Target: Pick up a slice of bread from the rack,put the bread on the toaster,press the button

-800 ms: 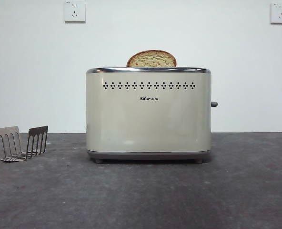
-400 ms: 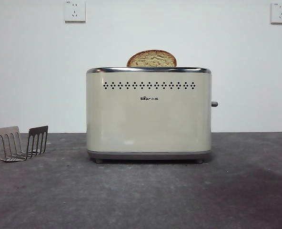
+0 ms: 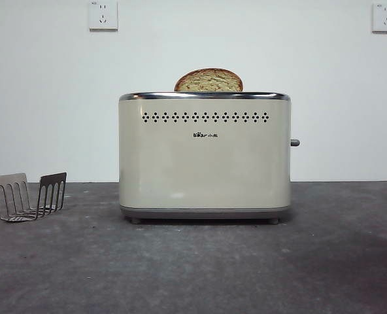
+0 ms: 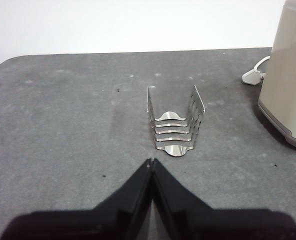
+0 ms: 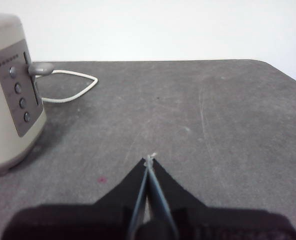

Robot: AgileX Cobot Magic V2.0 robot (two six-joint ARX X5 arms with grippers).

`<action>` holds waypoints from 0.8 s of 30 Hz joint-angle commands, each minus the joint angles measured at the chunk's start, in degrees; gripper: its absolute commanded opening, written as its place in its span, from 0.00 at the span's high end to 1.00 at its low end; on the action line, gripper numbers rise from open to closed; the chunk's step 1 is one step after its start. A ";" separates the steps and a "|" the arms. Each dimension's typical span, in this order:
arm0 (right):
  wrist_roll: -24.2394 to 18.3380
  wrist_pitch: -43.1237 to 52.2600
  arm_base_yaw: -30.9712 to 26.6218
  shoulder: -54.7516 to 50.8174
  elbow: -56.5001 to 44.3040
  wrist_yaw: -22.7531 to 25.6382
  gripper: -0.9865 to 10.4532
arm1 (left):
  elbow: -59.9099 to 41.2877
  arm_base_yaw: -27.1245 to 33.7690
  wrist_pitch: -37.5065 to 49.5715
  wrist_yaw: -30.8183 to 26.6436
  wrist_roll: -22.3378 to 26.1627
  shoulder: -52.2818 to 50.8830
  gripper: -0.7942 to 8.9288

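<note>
The cream toaster (image 3: 204, 157) stands mid-table with the slice of bread (image 3: 208, 80) sticking up out of its top slot. The grey button (image 3: 295, 142) juts from its right side; in the right wrist view the button (image 5: 40, 68) sits high on the toaster's (image 5: 10, 95) control panel. The small metal rack (image 3: 29, 195) stands at the left with nothing in it, also seen as the rack (image 4: 175, 122) in the left wrist view. My left gripper (image 4: 151, 162) is shut, a short way back from the rack. My right gripper (image 5: 150, 159) is shut over the table, well clear of the toaster.
A white power cord (image 5: 70, 85) loops on the table behind the toaster, with its plug (image 4: 253, 76) lying beside the toaster's side (image 4: 288, 80). Two white wall sockets (image 3: 102, 14) sit high on the back wall. Neither arm shows in the front view.
</note>
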 commanded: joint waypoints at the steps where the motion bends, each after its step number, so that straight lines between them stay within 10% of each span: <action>1: -1.09 -1.84 -0.02 -0.20 -0.46 -0.15 0.91 | -0.59 -0.11 0.44 -0.11 -0.39 -0.02 0.92; 24: -0.81 -2.29 -0.02 -0.15 -0.46 -0.15 0.91 | -0.59 -0.11 0.44 -0.11 -0.39 -0.02 0.92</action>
